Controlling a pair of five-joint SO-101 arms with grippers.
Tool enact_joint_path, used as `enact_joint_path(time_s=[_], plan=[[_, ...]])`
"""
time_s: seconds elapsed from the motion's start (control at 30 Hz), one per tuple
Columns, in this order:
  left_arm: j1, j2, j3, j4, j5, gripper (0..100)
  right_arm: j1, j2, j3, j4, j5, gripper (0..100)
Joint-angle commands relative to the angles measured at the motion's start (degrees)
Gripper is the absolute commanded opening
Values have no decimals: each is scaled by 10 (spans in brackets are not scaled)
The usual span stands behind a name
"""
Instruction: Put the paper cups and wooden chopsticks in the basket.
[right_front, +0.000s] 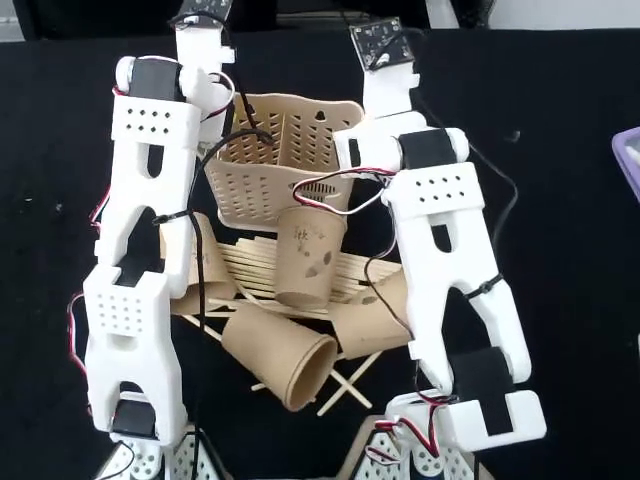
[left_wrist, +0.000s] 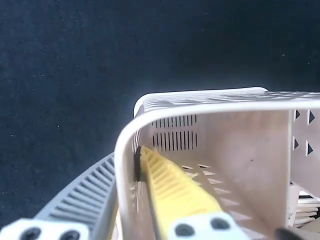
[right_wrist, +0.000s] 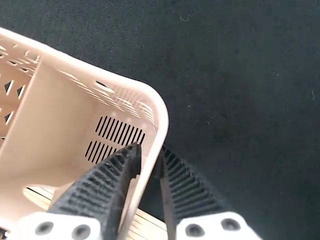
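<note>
A beige perforated basket sits tilted at the back centre, held between both arms. My left gripper is shut on the basket rim, its yellow finger inside the wall and its grey finger outside. At another corner of the basket, my right gripper is shut on the wall, one black finger on each side. In front of the basket lie wooden chopsticks in a loose pile. One brown paper cup leans against the basket, a second cup lies on its side, and a third is partly under the right arm.
Black cloth covers the table. A purple object shows at the right edge. Both white arms stretch over the pile of cups and chopsticks, with their bases at the near edge.
</note>
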Motion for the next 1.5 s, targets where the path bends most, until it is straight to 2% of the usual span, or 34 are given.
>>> enact_joint_path(time_s=[0.0, 0.13, 0.23, 0.37, 0.67, 0.8, 0.93, 1.03, 1.17, 1.3, 1.47], plan=[[-44, -14, 12, 6, -4, 34, -4, -22, -25, 15, -3, 24], [-45, -64, 12, 6, -4, 49, -4, -22, -46, 16, -3, 142], [-47, -102, 16, 6, -4, 136, -4, -22, -47, 14, -3, 205], [-47, -139, 17, 6, -4, 218, -4, -22, -59, 11, -7, 202], [-47, -192, 17, 5, -4, 213, -4, -23, -189, 25, -5, 202], [-52, -217, 17, 5, -4, 213, -3, -23, -232, 88, -5, 202], [-91, -260, 25, 6, -7, 213, -4, -30, -278, 184, -2, 204], [-131, -300, 87, 6, -8, 213, -5, -51, -291, 229, 12, 204], [-186, -382, 233, 6, -9, 213, -32, -110, -276, 283, 55, 204], [-247, -447, 394, -8, -18, 213, -108, -195, -195, 299, 79, 204], [-348, -475, 602, -164, -18, 213, -245, -298, 16, 226, 108, 202]])
